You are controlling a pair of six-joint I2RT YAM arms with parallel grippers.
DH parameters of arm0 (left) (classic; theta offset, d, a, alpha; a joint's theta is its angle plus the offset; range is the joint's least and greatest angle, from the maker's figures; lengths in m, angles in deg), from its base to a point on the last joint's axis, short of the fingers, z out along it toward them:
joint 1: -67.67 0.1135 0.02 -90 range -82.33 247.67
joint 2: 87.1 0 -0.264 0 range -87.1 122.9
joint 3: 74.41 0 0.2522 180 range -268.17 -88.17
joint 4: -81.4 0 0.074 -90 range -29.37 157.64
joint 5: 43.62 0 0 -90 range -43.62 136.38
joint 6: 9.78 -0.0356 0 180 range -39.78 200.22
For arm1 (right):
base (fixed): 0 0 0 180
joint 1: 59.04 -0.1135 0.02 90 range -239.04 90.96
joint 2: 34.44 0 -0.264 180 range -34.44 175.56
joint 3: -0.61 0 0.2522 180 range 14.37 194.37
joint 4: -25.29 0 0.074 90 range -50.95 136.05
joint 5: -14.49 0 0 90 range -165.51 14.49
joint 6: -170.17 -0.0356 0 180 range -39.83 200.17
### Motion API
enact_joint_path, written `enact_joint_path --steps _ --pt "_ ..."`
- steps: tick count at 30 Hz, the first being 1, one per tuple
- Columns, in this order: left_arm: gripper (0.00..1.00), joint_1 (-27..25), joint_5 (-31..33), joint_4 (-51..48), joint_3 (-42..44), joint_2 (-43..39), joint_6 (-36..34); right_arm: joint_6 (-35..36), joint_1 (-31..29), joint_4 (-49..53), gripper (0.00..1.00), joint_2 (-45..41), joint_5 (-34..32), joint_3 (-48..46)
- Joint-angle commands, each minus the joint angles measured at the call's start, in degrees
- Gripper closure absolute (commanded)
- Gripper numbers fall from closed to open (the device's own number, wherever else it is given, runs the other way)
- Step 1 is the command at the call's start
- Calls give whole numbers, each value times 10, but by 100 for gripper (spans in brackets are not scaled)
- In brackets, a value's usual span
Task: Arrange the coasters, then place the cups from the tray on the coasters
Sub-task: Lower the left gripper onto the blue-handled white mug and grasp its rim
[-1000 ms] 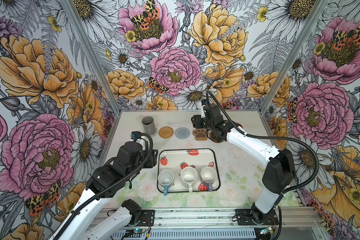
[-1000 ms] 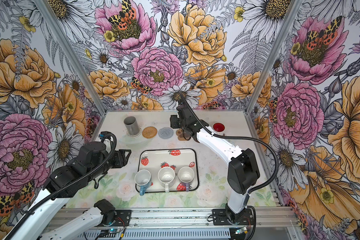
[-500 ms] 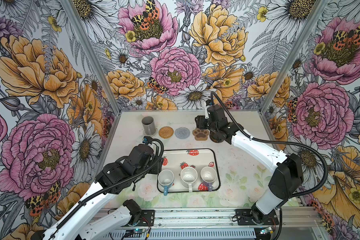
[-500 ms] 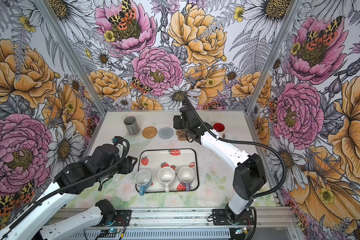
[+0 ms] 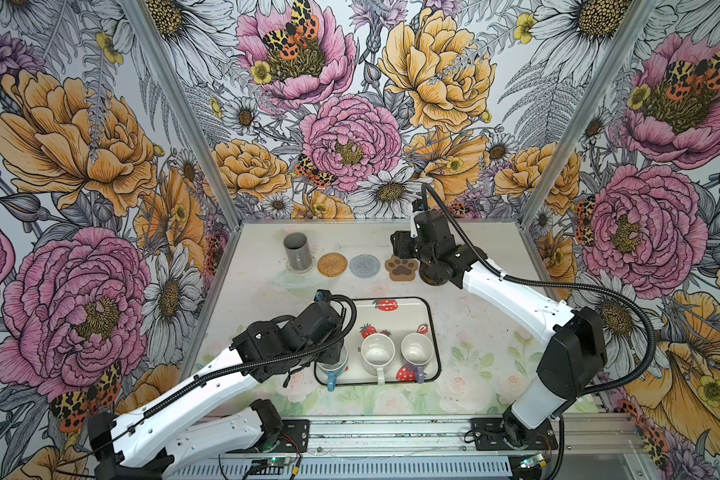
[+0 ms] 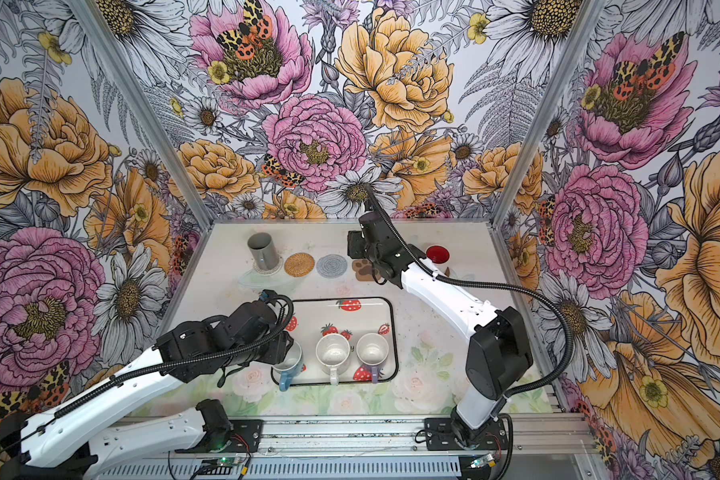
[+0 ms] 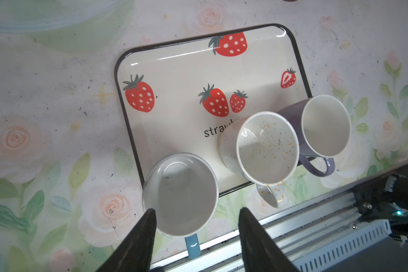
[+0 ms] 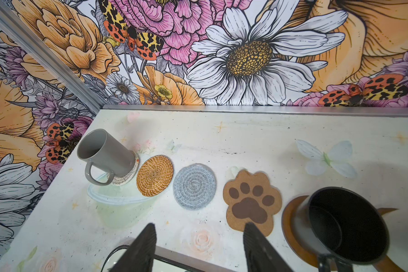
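Observation:
The tray [image 7: 186, 70] holds a light blue cup [image 7: 181, 193], a speckled white cup [image 7: 266, 146] and a lilac cup [image 7: 323, 127]. My left gripper [image 7: 197, 210] is open above the blue cup's handle side, holding nothing. Along the back lie the coasters: a pale one [image 8: 127, 179] under a grey cup [image 8: 106, 153], rattan [image 8: 154, 175], grey woven [image 8: 194, 186], paw-shaped [image 8: 251, 200] and a brown disc [image 8: 290, 219] bearing a black cup [image 8: 344, 223]. My right gripper [image 8: 200, 225] is open and empty in front of the paw coaster. A red-lined white cup [image 6: 437, 254] stands beyond the right arm.
The flowered walls close in the table at the back and both sides. A metal rail [image 7: 304, 226] runs along the front edge just in front of the tray. The right forearm [image 5: 516, 299] slants over the table right of the tray.
My left arm has swung right, from beside the tray to over the light blue cup. My right arm shifted slightly right near the black cup, then stayed.

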Motion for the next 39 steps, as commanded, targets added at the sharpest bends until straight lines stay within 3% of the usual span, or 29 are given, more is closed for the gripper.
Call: enact_joint_path --steps 1,13,28,39 --pt "42 -31 -20 -21 7 2 40 -3 3 -10 39 -9 -11 -3" --pt "42 -110 -31 -26 75 -15 149 -10 3 -10 39 -6 -10 -2" --pt "41 -114 -28 -23 126 10 212 -10 2 -10 39 0 -11 1" --pt "54 -113 33 12 155 9 258 -9 3 -10 39 8 -11 3"
